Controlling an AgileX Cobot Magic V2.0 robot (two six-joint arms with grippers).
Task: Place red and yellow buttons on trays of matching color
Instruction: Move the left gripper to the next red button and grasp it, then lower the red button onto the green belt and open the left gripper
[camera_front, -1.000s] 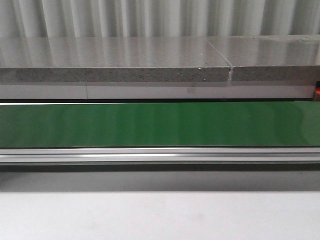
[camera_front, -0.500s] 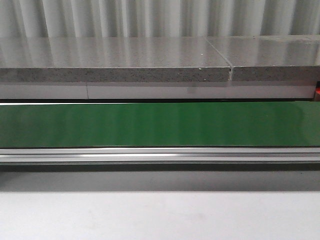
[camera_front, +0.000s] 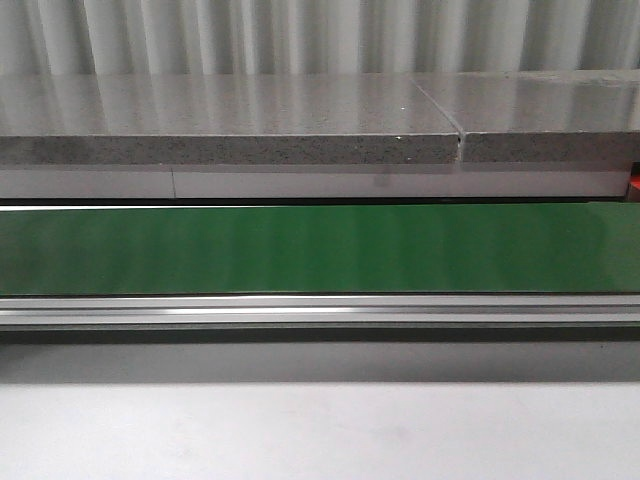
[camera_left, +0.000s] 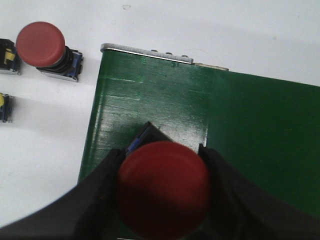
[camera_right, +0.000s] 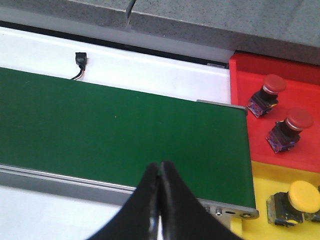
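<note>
White surface (camera_left: 210, 30) behind; left end effector (camera_left: 162, 200) clamps red mushroom-head button (camera_left: 162, 187) over green conveyor belt (camera_left: 250, 130) end; my right end effector (camera_right: 160, 200) closed, empty, nearer red plastic tray (camera_right: 295, 90) at frame right.

We found all three views evenly and brightly lit. In the front view, soft vertical bands of glare ran across the green belt (camera_front: 320, 248), and the grey stone slab (camera_front: 230, 120) above it mirrored the ribbed wall. In the left wrist view, a white sheen lay on the belt just beyond the held red button (camera_left: 162, 187), which was blurred, as were the fingers (camera_left: 95, 200) beside it. The right wrist view was sharp beyond its own dark, soft-edged fingers (camera_right: 150, 200).
</note>
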